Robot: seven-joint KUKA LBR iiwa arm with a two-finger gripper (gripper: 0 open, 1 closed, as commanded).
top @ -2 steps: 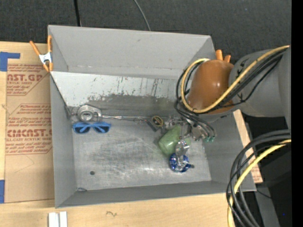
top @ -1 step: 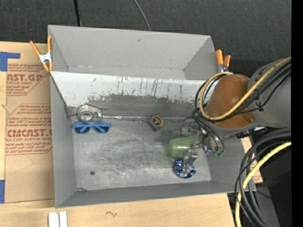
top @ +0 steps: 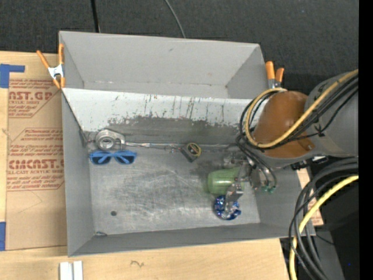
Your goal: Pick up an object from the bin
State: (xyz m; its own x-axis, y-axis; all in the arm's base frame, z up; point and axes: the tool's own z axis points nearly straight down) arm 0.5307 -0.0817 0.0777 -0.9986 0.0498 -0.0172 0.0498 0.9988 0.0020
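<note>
The gripper (top: 236, 196) sits low in the right front of the grey metal bin (top: 157, 69), just beside a pale green rounded plastic lump (top: 220, 182) and over a small blue-and-white patterned trinket (top: 226, 210); nothing looks lifted yet, I cannot tell whether the claw is open or closed, and neither thing bears legible writing.

The arm's orange cover (top: 280, 124) and cables (top: 252, 118) are hiding the right wall of the bin (top: 163, 69), and the arm is running off the right edge. The tool (top: 235, 198) is covering the right side of a pale green rounded thing (top: 218, 182), leaving its full shape untold. The small blue glittering thing (top: 225, 211) just below is showing too little detail to name, as is the small dark ring (top: 192, 150) near the back wall.
</note>
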